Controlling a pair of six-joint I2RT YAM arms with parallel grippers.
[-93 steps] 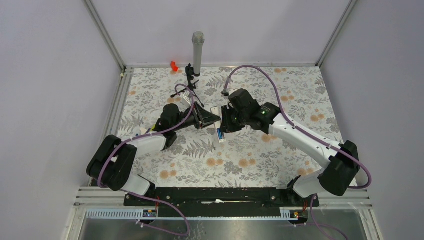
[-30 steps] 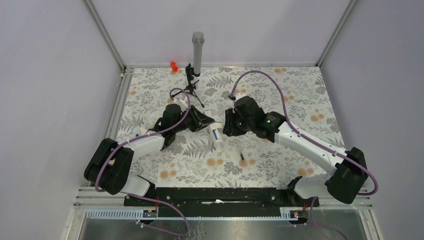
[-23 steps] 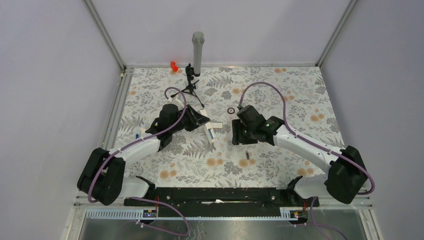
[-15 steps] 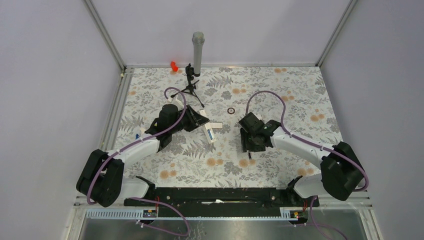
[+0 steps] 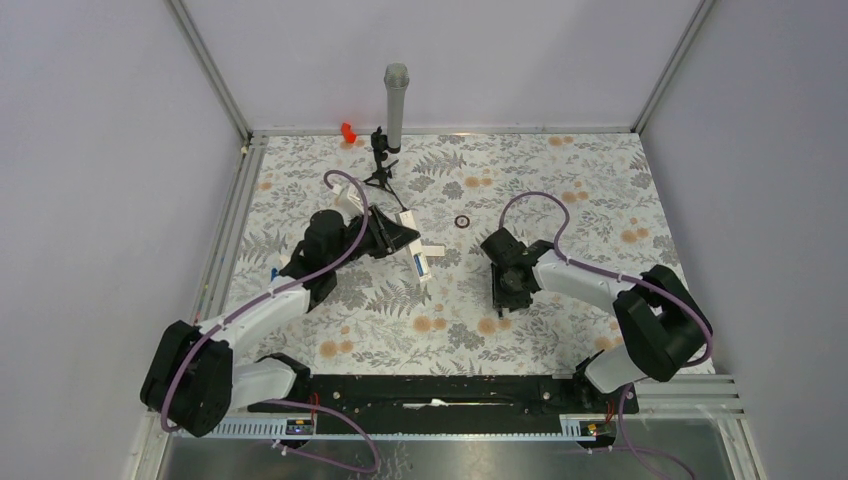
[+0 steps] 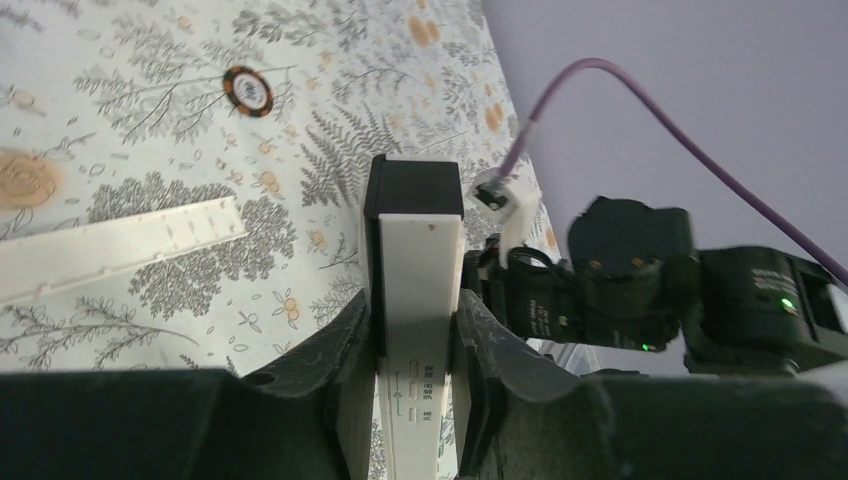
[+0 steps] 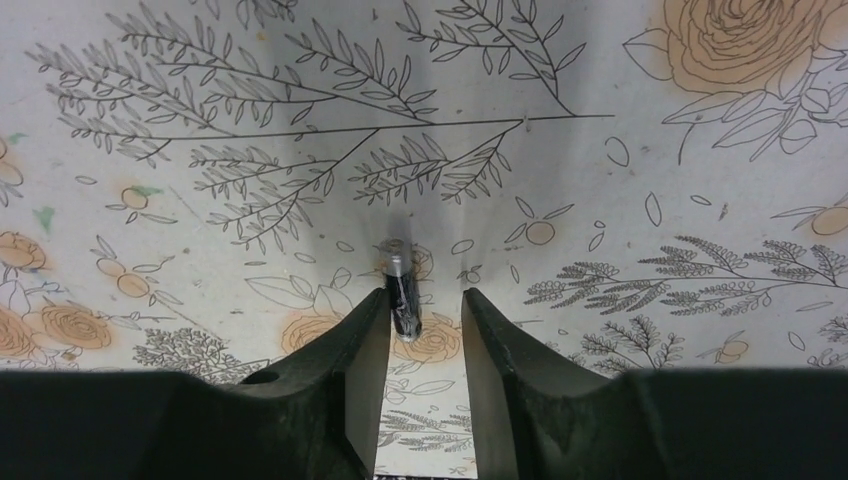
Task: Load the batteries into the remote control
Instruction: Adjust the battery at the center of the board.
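Note:
My left gripper (image 6: pixel 415 310) is shut on the remote control (image 6: pixel 420 270), a white bar with a black far end, and holds it off the table. From above, the remote control (image 5: pixel 421 262) shows a blue patch on its face, just right of the left gripper (image 5: pixel 412 246). One battery (image 7: pixel 402 290), dark with silvery ends, lies on the table. My right gripper (image 7: pixel 425 300) points down at it, open, with its tips astride the battery's near end. The battery lies close to the left finger, with a gap to the right finger. In the top view the right gripper (image 5: pixel 502 300) hides that battery.
A flat white strip (image 6: pixel 120 245) lies on the flowered table beyond the remote. A small brown ring (image 5: pixel 463 221) sits farther back. A microphone on a small tripod (image 5: pixel 394 100) stands at the rear, with a red piece (image 5: pixel 347 131) beside it. Metal rails edge the table.
My right arm left the remote, swung right and nearer, and came down over a battery lying on the table; its jaws widened, then narrowed. My left arm drew back slightly with the remote.

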